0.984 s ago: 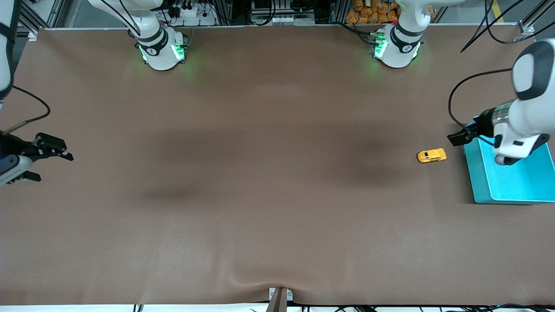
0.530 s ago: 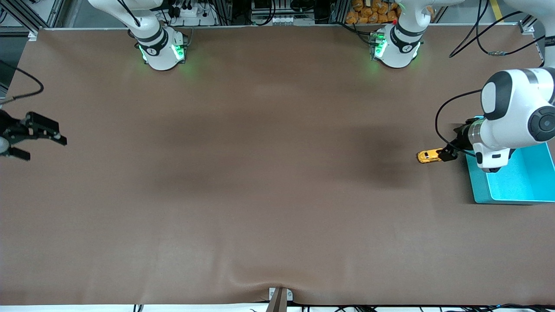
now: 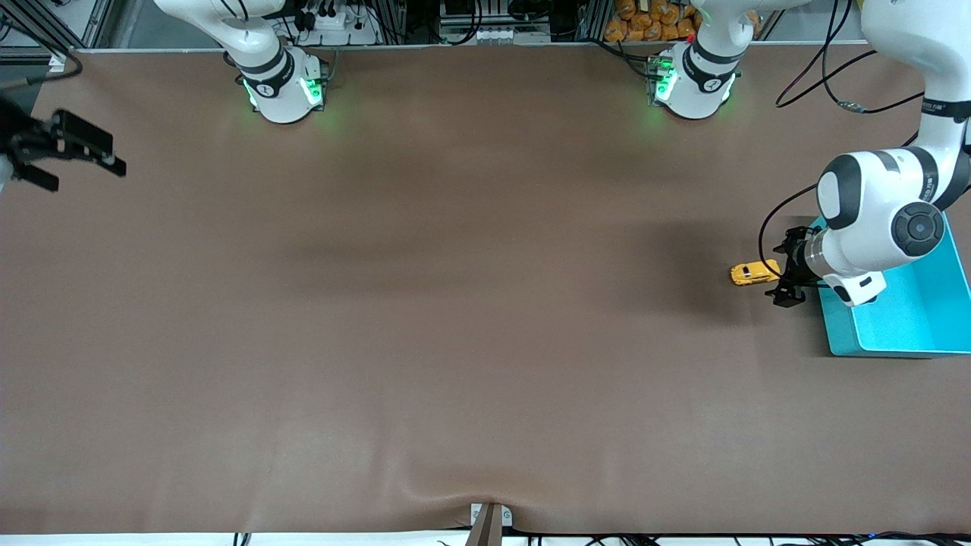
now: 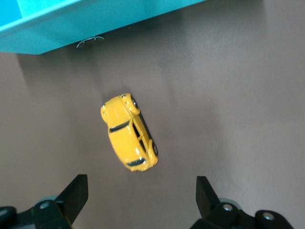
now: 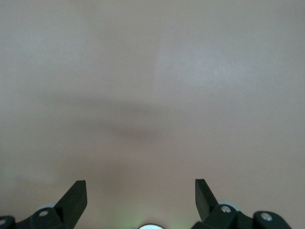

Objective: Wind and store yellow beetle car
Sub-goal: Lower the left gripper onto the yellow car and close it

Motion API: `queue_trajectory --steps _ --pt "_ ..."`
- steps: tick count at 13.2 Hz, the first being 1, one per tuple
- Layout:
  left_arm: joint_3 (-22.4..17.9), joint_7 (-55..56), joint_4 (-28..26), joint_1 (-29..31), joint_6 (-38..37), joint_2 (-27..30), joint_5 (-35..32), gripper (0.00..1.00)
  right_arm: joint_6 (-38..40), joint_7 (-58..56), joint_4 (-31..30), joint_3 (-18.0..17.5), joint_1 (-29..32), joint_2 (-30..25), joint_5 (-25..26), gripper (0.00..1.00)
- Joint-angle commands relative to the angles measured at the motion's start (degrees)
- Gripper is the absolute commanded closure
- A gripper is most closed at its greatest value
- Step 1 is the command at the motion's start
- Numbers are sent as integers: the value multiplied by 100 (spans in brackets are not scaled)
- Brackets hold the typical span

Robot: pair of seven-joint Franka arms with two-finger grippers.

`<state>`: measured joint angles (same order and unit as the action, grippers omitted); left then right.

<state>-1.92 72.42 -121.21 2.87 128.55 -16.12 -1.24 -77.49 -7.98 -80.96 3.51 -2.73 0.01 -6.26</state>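
Glossy yellow beetle car; matt brown table cover.

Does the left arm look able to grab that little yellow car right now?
Probably yes. The left gripper hangs open beside the yellow beetle car, which lies bare on the table next to the turquoise bin; nothing stands between them.

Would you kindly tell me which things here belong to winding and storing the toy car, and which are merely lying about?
Belongs to the job:
- yellow beetle car, on the table beside the bin
- turquoise bin, at the left arm's end
- left pincer, open, at the car

Not part of it:
- right pincer, open, waiting over the right arm's end of the table
- brown table cover
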Motion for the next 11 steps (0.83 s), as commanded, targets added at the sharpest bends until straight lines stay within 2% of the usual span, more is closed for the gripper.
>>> queue_trajectory --steps 1,4,5,7,9,11 --pt "34 307 -140 126 196 -13 -122 0 23 436 -359 -17 -8 -396 99 0" --pt "34 308 -376 144 572 -92 -122 0 111 508 -429 -17 9 -546 134 0" --pt "34 308 -447 144 705 -145 -122 0 68 569 -577 -17 -17 -616 290 0" --pt "34 325 -500 144 864 -198 -131 0 -177 701 -876 -25 -131 -721 546 0" --pt "34 325 -509 144 960 -294 -131 0 -503 719 -1254 -8 -123 -870 547 0" --pt "34 334 -561 144 1197 -408 -122 0 -627 710 -1317 10 -105 -880 556 0"
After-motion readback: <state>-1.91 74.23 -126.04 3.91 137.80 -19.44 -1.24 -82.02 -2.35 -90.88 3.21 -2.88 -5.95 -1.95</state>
